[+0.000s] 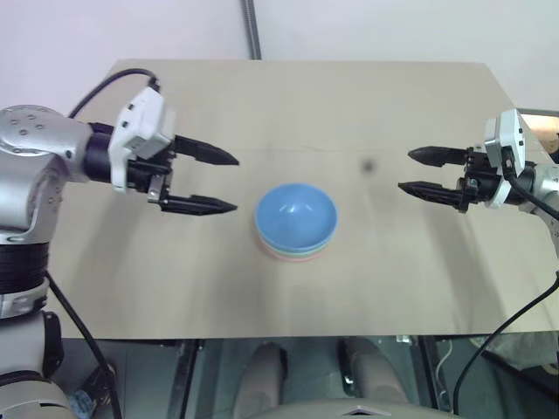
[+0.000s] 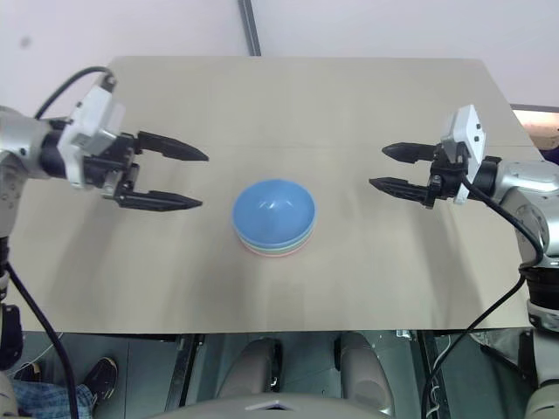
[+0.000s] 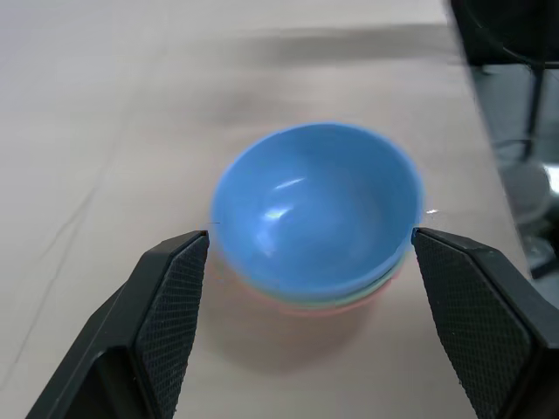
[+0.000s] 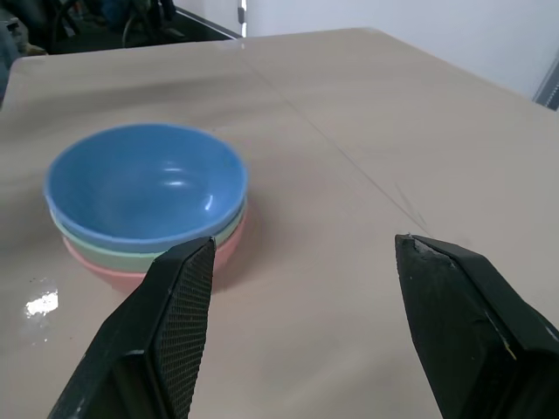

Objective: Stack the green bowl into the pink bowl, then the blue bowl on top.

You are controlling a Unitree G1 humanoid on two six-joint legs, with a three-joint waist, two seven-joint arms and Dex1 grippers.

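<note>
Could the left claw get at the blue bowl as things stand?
Probably yes: the left claw stands open, pointing across bare table at the blue bowl, which sits uncovered atop the green bowl and pink bowl.

— What kind of place is this?
— A lab or test room, it seems: a plain beige table (image 1: 288, 105) against a bare white wall (image 1: 367, 26), with a metal pole (image 1: 252, 28) rising at twelve o'clock.
— Anything else?
— Loose black cables (image 2: 489, 323) at four o'clock, and someone's shoe (image 2: 103, 377) on the floor at seven.
</note>
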